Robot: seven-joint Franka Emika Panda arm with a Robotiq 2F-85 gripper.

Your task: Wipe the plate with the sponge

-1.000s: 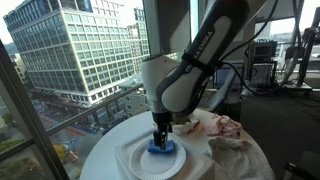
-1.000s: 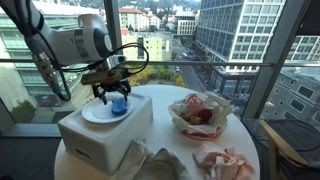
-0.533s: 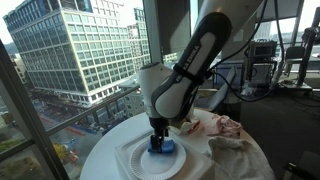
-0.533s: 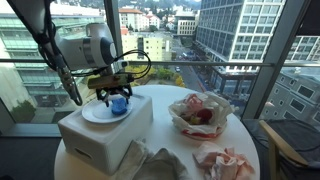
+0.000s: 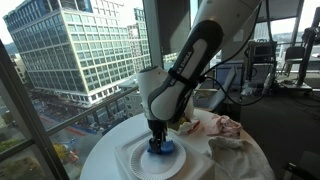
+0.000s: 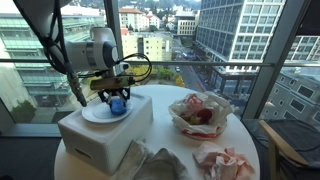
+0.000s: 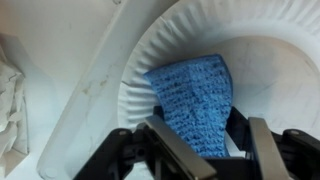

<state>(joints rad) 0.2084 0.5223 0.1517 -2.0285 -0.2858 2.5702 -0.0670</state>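
Note:
A white paper plate [image 7: 200, 35] sits on a white box [image 6: 95, 135]; it shows in both exterior views [image 5: 140, 160] [image 6: 92, 113]. A blue sponge [image 7: 192, 100] lies on the plate, also seen in both exterior views [image 5: 162, 147] [image 6: 118, 104]. My gripper [image 7: 200, 140] is closing on the blue sponge, its fingers on either side of it, pointing straight down at the plate [image 5: 159, 140] [image 6: 116, 97].
The box stands on a round white table [image 6: 235, 140]. A bowl lined with crumpled paper [image 6: 200, 112] and more crumpled wrappers [image 6: 222, 162] lie on the table. A cloth [image 5: 235, 155] lies beside the plate. A large window [image 5: 70, 60] stands close behind.
My gripper has come down to the sponge. The plate has stayed in place.

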